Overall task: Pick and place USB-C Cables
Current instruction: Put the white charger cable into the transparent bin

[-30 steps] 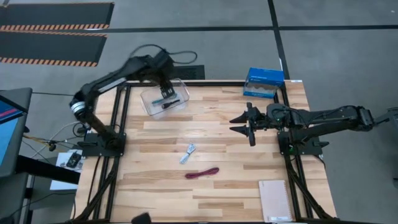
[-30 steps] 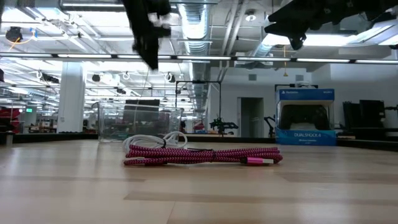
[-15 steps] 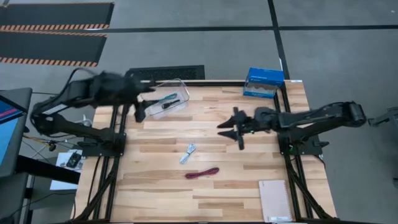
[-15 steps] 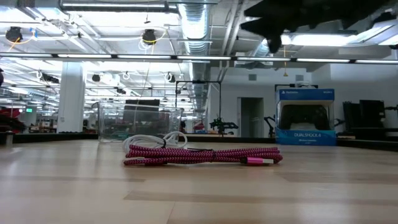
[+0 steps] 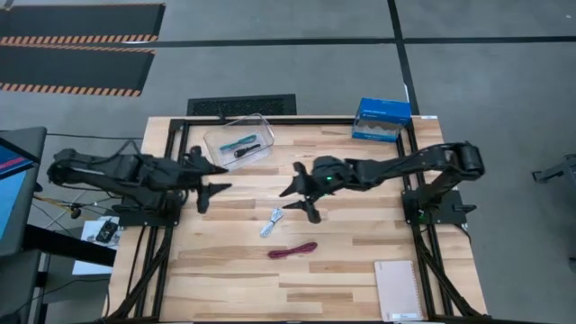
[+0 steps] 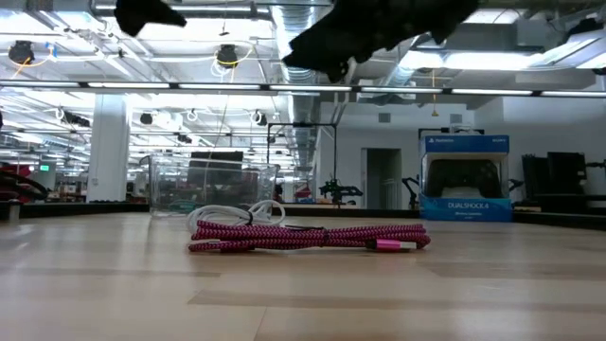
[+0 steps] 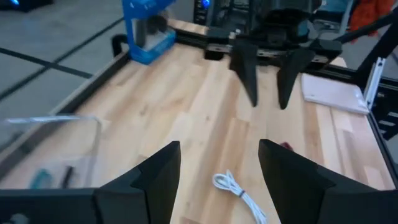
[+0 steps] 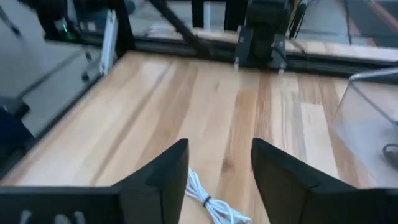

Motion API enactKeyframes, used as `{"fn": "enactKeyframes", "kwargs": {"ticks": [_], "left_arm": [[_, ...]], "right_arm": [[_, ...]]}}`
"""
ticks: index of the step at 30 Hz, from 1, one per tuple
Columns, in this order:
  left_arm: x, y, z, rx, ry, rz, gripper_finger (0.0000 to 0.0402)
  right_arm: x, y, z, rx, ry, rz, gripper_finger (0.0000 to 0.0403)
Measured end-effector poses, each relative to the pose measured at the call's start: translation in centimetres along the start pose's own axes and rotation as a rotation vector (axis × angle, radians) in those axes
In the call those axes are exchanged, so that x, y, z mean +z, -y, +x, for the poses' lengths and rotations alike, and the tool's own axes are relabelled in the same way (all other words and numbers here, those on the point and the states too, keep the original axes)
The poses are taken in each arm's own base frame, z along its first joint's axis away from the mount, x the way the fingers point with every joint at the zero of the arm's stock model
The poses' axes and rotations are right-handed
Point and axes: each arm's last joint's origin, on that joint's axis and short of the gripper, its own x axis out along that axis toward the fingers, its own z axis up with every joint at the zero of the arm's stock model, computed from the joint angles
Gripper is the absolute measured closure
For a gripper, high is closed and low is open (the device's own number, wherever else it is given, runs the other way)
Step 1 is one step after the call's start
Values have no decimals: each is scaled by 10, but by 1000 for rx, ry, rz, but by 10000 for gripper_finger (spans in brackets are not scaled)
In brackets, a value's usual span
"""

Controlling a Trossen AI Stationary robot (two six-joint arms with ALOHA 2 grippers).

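White-grey USB-C cable (image 5: 272, 221), a small loose bundle, lies on the pale wood-plank tabletop (image 5: 360, 270) just below and ahead of the right claw (image 5: 301, 190), which hovers with fingers spread wide and nothing in them. Maroon braided USB-C cable (image 5: 292, 249), longer and flatter, sits a bit farther out past the white one; in the low view its woven sheath and pink plug show, with the white loops just behind it. Black USB-C cable (image 5: 248, 151) is in the clear plastic bin (image 5: 217, 137), beside a teal item, well away from the right claw. Left claw (image 5: 209, 179) waits between bin and white cable, fingers apart, empty. Step in hand looks like the reach for the white cable: come straight down, straddle the bundle across its narrow middle, close gently so the thin springy loops don't squirt out, and keep clear of the maroon one.
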Motion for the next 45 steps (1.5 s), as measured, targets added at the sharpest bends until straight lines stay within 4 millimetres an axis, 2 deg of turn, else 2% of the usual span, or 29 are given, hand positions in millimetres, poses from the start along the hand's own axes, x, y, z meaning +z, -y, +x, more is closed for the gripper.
{"fn": "enactKeyframes", "kwargs": {"ticks": [3,8,17,23,29,33,35,38,45], "left_arm": [[-15,4,11,-25,5,-22,196],[-32,10,24,-57,6,-30,196],[-40,17,32,-51,4,-44,196],[-40,21,37,-53,9,-43,196],[-39,21,37,-53,19,-48,196],[-38,21,37,-53,20,-49,196],[-38,22,37,-53,21,-50,196],[-38,22,37,-53,22,-55,196],[-37,22,37,-57,32,-65,196]], "right_arm": [[-4,4,17,6,-56,-15,177],[-23,8,44,44,-143,-64,150],[-67,14,85,91,-268,-156,148],[-87,18,111,121,-313,-164,148],[-106,23,121,124,-359,-141,148],[-112,27,121,127,-377,-96,149],[-112,28,120,120,-387,-85,156],[-114,29,120,101,-407,-76,189],[-117,30,118,42,-466,-68,323]]}}
